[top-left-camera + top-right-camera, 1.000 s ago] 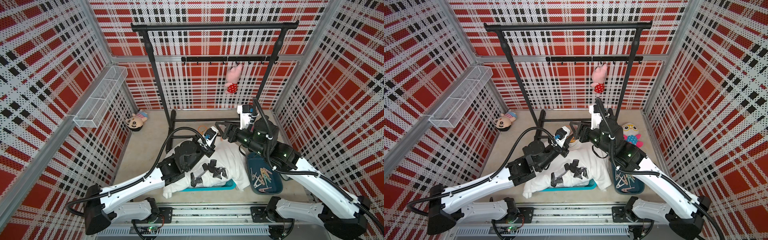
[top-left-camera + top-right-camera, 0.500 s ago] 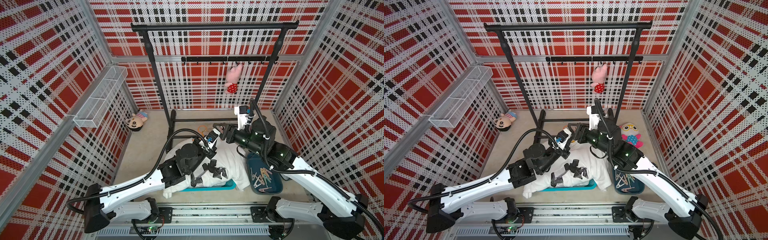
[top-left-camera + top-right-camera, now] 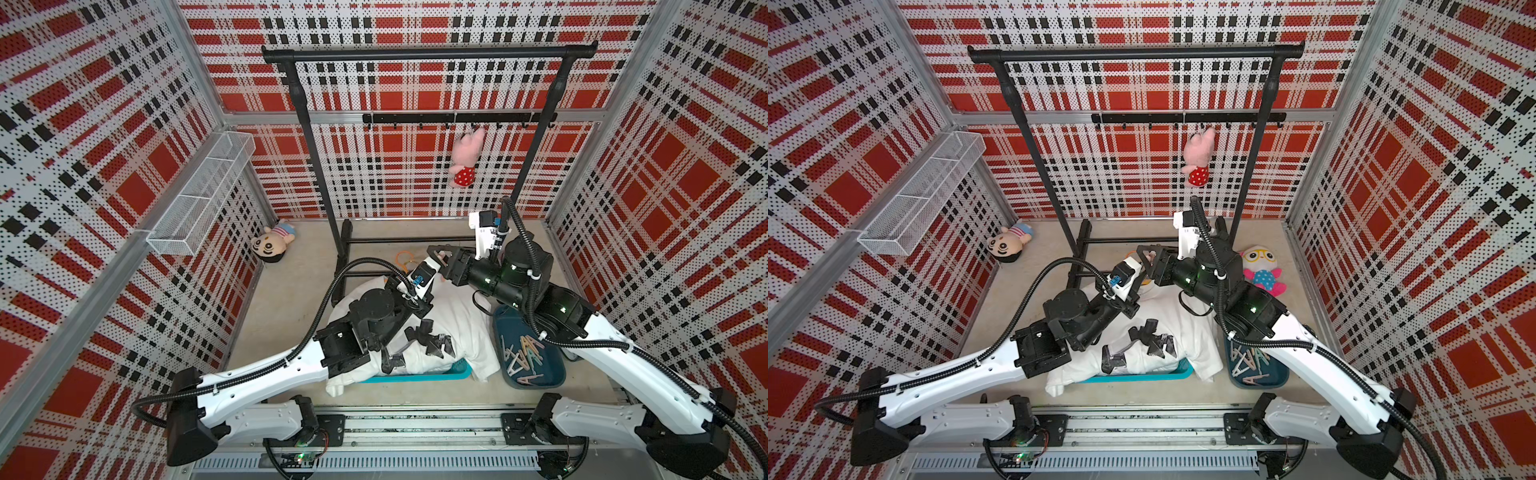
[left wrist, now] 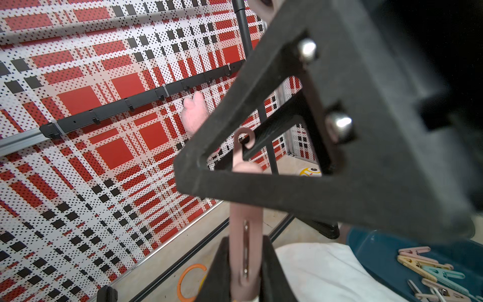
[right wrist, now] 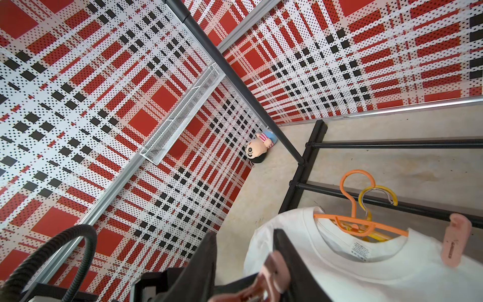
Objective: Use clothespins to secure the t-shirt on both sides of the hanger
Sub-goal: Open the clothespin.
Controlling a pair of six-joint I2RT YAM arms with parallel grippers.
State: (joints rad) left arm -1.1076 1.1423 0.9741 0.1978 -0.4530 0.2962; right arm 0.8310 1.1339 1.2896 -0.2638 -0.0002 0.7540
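My left gripper is shut on a pink clothespin and holds it upright above the floor. My right gripper has come over the free end of this clothespin. Its jaws are still apart, and the peg touches one finger. In a top view the right gripper meets the left wrist above the white t-shirt. The shirt lies on an orange hanger, and another pink clothespin is clipped on one shoulder. Several more clothespins lie in a dark teal tray.
A black garment rack stands at the back, its base bars just behind the shirt. A yellow hanger lies under the orange one. A teal basket sits under the shirt. Plush toys: doll, hanging pig, owl. Wire shelf on the left wall.
The right gripper has shifted slightly beside the left gripper and its jaws have narrowed around the pink clothespin. The left gripper has kept its grip and shifted slightly.
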